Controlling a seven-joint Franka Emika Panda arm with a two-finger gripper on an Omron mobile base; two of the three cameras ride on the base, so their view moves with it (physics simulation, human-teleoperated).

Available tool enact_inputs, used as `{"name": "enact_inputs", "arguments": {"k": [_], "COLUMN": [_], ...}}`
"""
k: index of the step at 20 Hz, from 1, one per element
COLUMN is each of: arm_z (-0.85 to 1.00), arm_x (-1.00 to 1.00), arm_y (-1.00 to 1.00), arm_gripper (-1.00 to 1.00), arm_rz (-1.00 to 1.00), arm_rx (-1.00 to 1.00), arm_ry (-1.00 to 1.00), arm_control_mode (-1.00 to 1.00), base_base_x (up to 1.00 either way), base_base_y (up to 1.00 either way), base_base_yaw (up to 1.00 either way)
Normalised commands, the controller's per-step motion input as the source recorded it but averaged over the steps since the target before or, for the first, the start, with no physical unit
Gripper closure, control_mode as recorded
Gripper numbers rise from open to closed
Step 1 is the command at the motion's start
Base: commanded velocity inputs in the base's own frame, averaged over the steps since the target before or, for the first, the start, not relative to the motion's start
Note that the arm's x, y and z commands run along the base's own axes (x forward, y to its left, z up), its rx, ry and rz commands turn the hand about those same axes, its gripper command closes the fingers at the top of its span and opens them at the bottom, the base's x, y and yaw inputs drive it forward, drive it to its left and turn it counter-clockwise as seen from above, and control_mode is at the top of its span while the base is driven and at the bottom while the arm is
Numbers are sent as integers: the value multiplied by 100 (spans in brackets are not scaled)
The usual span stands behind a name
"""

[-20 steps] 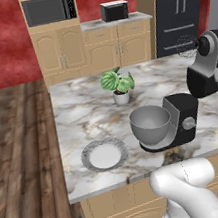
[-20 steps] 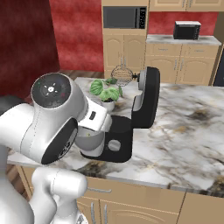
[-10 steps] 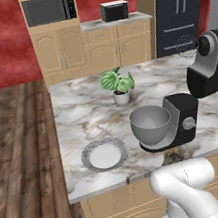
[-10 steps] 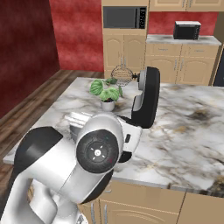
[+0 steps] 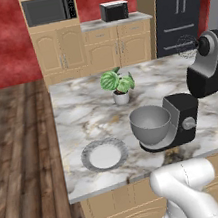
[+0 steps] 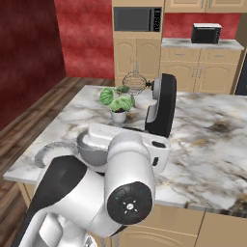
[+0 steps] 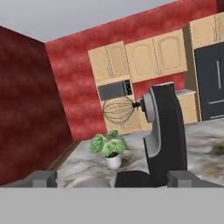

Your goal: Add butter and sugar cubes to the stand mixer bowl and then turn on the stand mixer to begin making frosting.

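Here, stand mixer [image 5: 199, 90] head tilted up, stand mixer bowl [image 5: 151, 124] empty, claw [image 7: 111, 178] wide apart.

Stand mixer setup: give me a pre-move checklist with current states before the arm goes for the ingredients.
1. Stand mixer head tilted back, whisk clear of the bowl: ok.
2. Stand mixer bowl seated on the base, open on top: ok.
3. Bowl holds butter or sugar cubes: not ok, it looks bare inside.
4. Butter and sugar cubes located: cannot tell; the plate looks bare.
5. Gripper fingers spread and holding nothing: ok.
6. Potted plant apart from the bowl: ok.
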Motion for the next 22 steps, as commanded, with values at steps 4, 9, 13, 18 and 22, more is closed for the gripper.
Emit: {"name": "enact_inputs", "arguments": {"k": [4,9,13,18,22], "arm_z": [0,1,0,0,0], "arm_x": [19,8,9,28,36], "arm_y": [-7,-21,-17,0,-1], "arm_gripper": [-100,-100,-100,-100,-100], "arm_rz": [8,18,21,16,15], "arm_rx": [-2,-2,-3,-3,-2], "arm_ry": [-13,-6,-1,-1,0], "arm_control_mode": [-100,-100,-100,-100,-100], "base_base_x": [0,0,0,0,0], "base_base_y": [0,0,0,0,0], "base_base_yaw": [0,0,0,0,0]}}
